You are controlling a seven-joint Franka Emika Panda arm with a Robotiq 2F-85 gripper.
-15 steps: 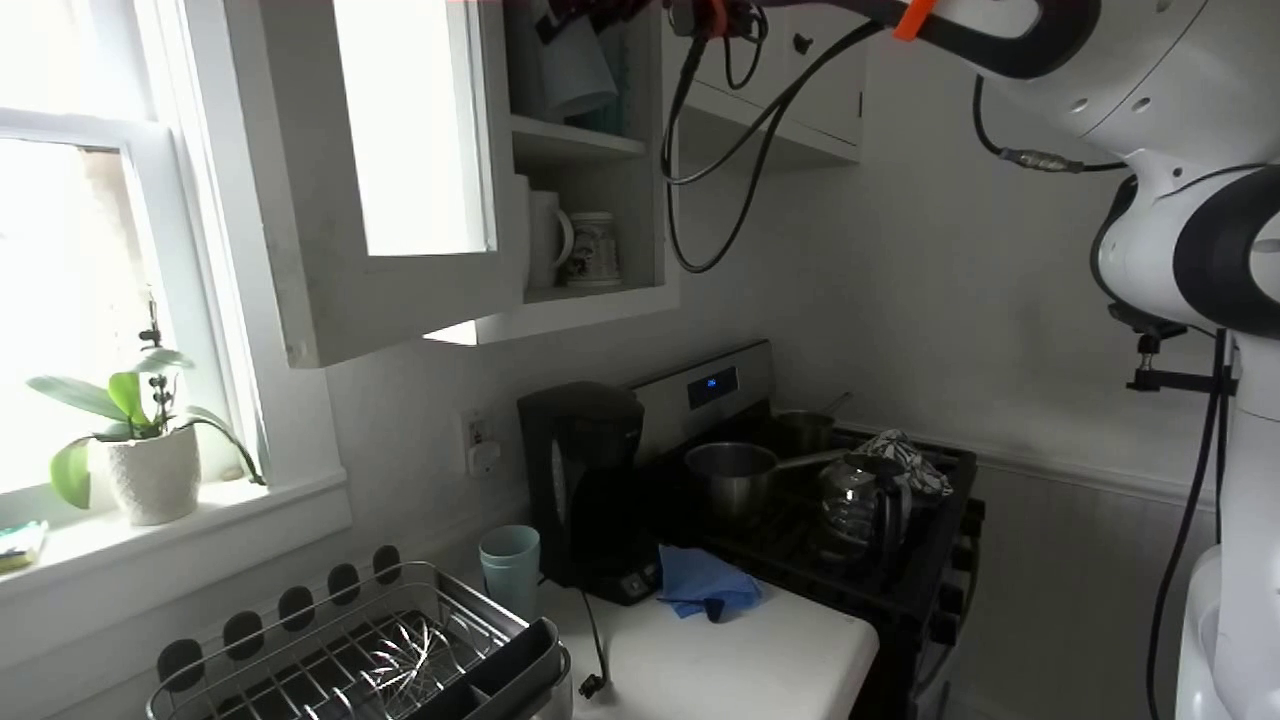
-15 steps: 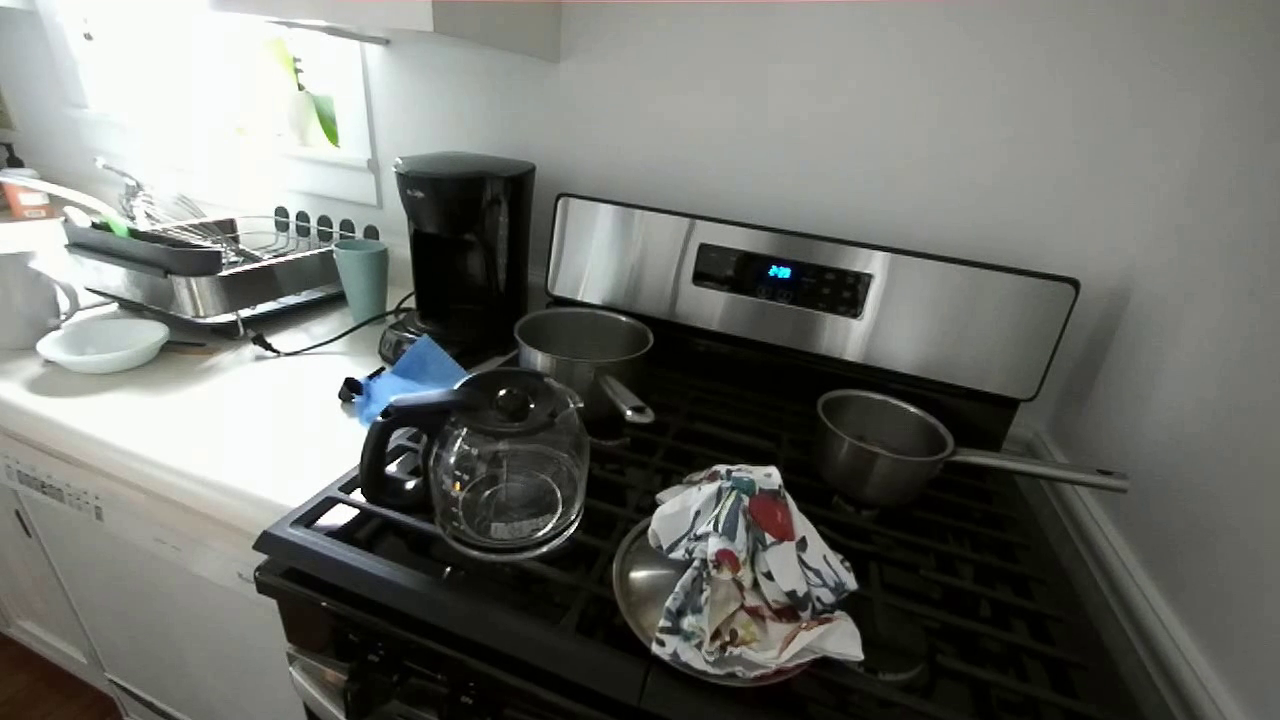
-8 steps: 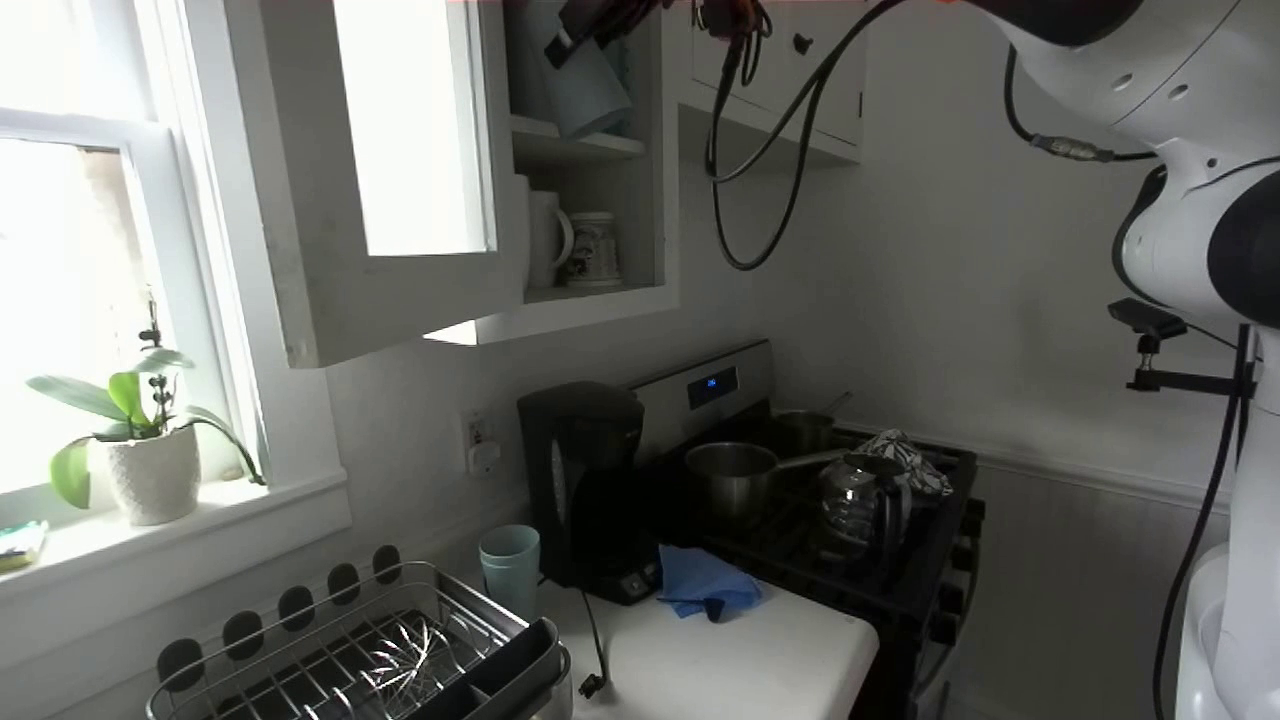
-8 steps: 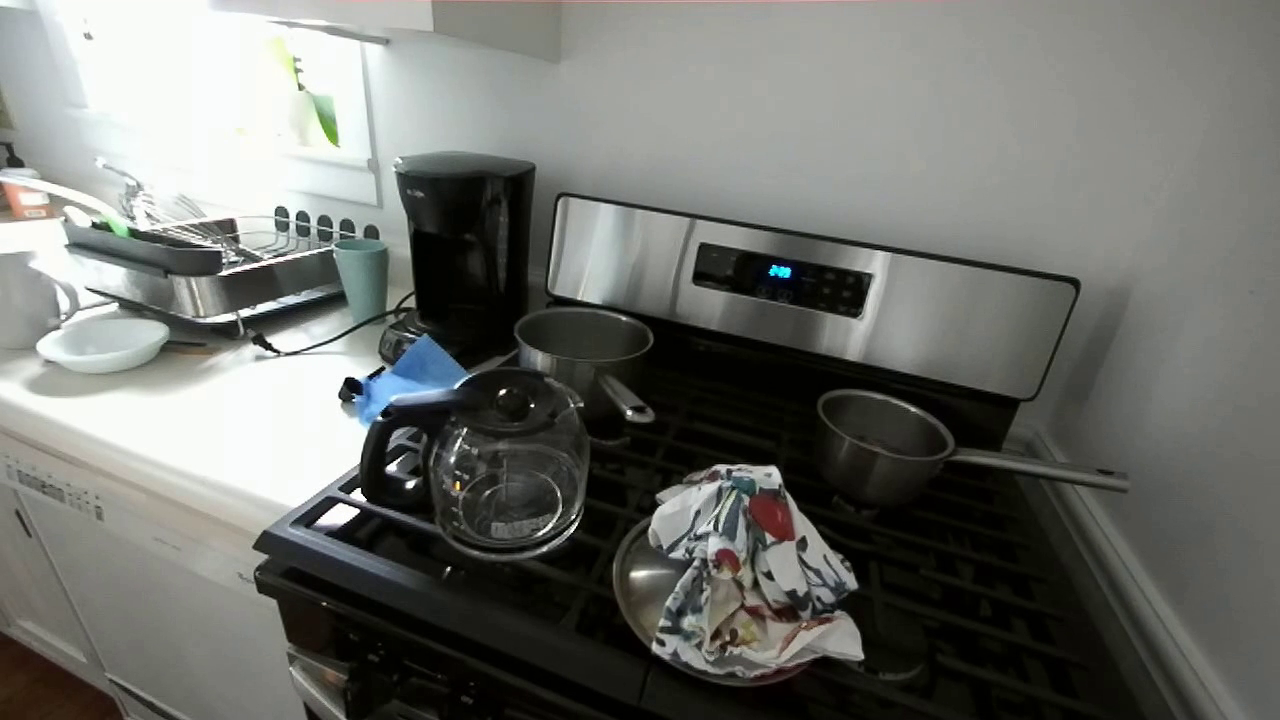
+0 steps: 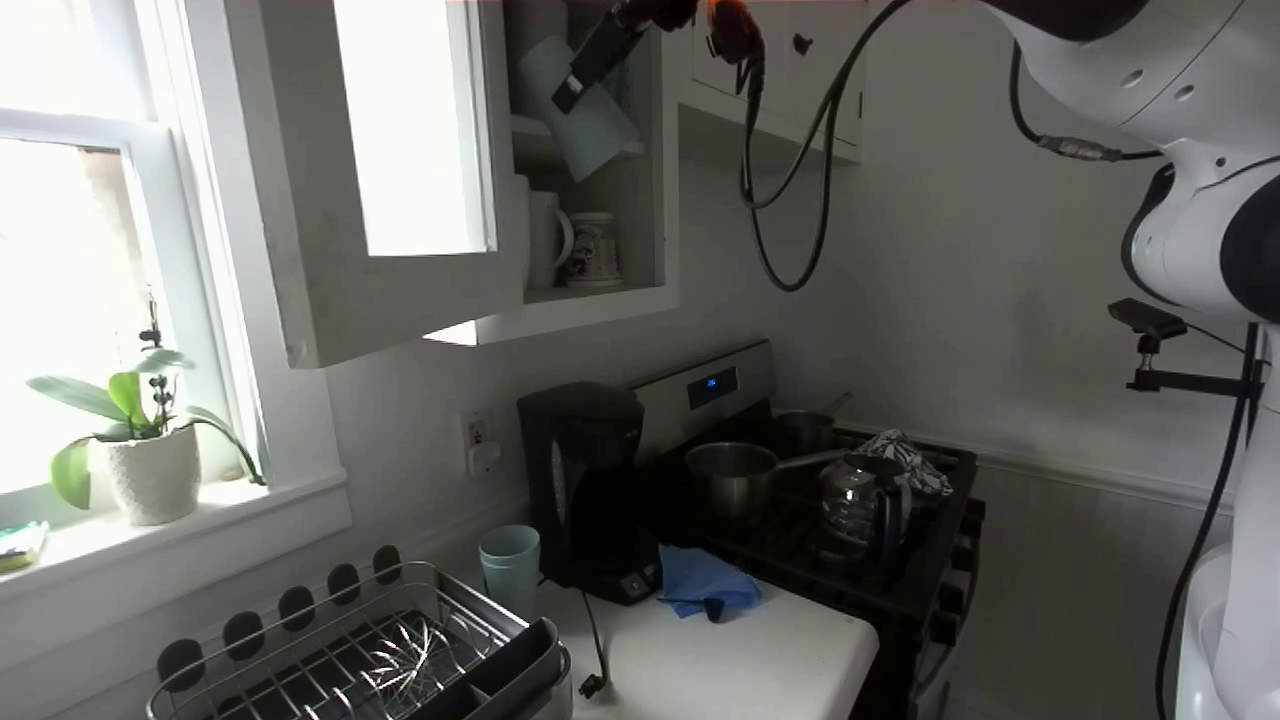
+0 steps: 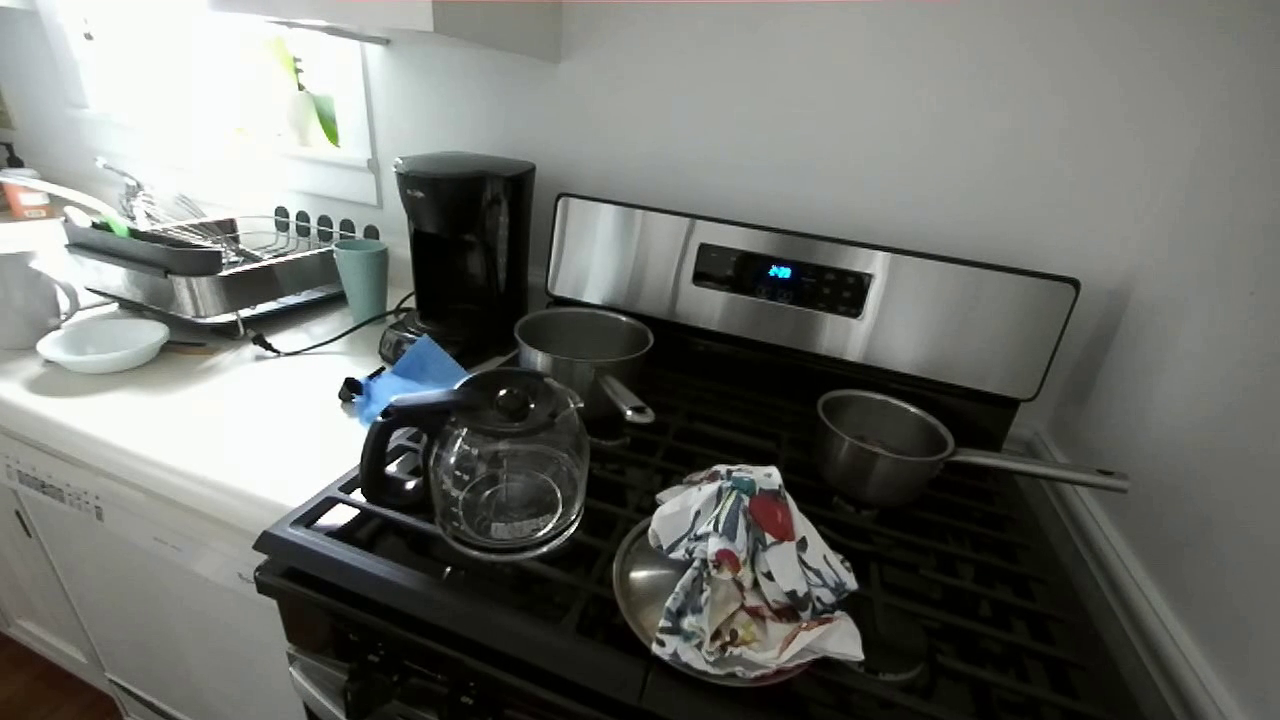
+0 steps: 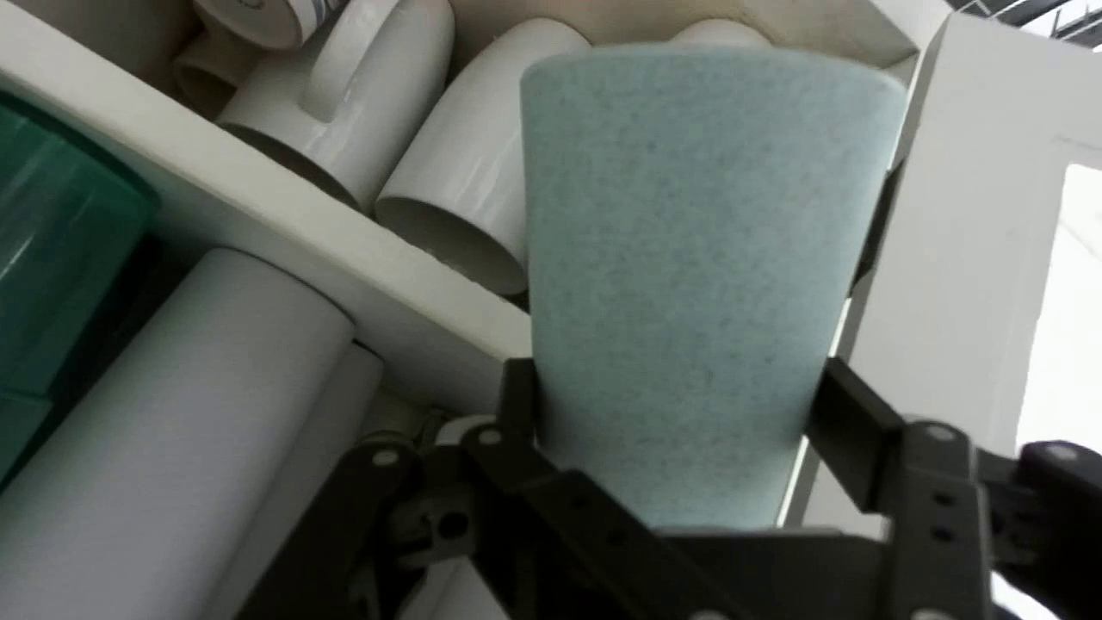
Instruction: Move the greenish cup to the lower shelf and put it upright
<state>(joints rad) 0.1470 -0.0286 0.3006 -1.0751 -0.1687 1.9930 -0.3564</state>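
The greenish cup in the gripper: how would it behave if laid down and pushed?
The greenish cup is probably stiff: its sides look unbent between the fingers. Being round and tapered, it would likely roll in a curve.

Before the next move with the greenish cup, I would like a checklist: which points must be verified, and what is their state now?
1. The hand grips the greenish cup from both sides: ok.
2. The cupboard door stands open: ok.
3. Cup upright: not ok; it is tilted, wider end low.
4. Cup clear of the upper shelf: cannot tell; they overlap in the wrist view.
5. Enough room on the lower shelf near the white mug and patterned mug: cannot tell; partly hidden.
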